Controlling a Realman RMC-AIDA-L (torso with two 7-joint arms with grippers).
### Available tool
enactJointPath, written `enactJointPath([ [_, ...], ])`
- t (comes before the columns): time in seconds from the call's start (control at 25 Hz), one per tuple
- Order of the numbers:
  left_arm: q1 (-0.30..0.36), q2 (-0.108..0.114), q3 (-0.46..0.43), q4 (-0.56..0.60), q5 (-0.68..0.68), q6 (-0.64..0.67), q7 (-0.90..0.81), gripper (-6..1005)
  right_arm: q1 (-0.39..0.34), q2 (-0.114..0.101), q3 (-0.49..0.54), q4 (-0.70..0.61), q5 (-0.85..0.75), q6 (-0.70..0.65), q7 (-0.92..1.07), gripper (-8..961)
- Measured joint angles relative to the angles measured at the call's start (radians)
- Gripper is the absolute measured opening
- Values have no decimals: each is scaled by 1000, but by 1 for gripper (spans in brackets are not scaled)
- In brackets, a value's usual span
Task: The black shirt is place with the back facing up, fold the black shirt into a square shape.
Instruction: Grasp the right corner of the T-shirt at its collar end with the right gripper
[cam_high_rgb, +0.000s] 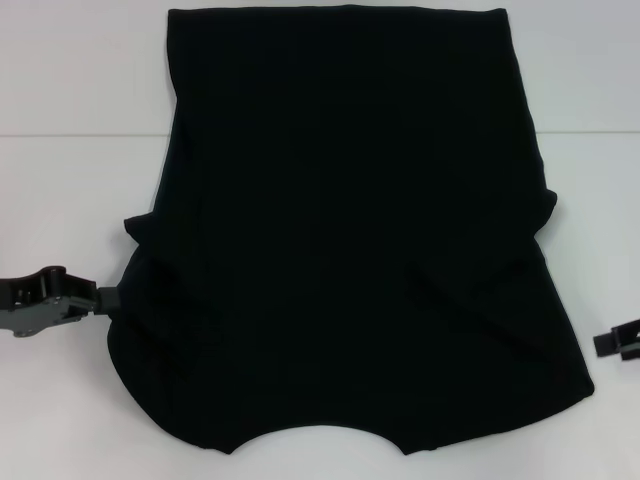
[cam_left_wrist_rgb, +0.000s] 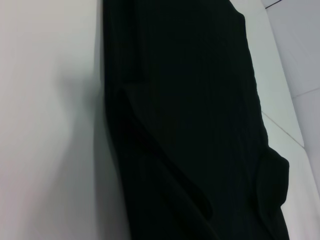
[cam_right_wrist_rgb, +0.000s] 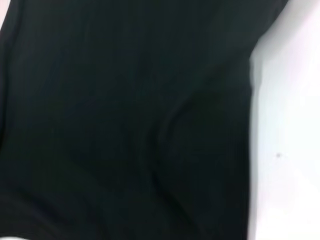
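We see the shirt (cam_high_rgb: 350, 230) spread flat on the white table (cam_high_rgb: 70, 200), filling the middle of the head view. Its long axis runs from 6 o'clock to 12 o'clock: the curved neckline sits at the near edge, at 6 o'clock, and the straight hem lies at the far edge, at 12 o'clock. The cloth is wider at the near end than at the hem. Both sleeves look folded inward over the body, leaving slanted creases at about 8 o'clock and 4 o'clock, and a small bulge of cloth sticks out on the right edge at about 3 o'clock. We can read no brand, label or writing anywhere on the cloth; it is plain black.

The left gripper (cam_high_rgb: 105, 300) is at 8 o'clock, its tip touching the shirt's left edge near the folded sleeve; its jaws are closed on the cloth. The right gripper (cam_high_rgb: 612, 342) is at 4 o'clock, just beside the shirt's right edge and apart from it, with only its tip in view, so its jaws cannot be told.

The two wrist views show only the shirt (cam_left_wrist_rgb: 190, 125) (cam_right_wrist_rgb: 125, 120) lying on the table (cam_left_wrist_rgb: 45, 125) (cam_right_wrist_rgb: 290, 140).
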Motion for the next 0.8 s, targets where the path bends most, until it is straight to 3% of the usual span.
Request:
enactJointPath([
  [0.44, -1, 0, -1, -16, 2, -13, 0, 33, 26, 51, -54, 51, -47, 102, -33, 469],
  [0.8, -1, 0, -1, -18, 3, -20, 0, 33, 55, 71, -74, 76, -48, 114, -34, 464],
])
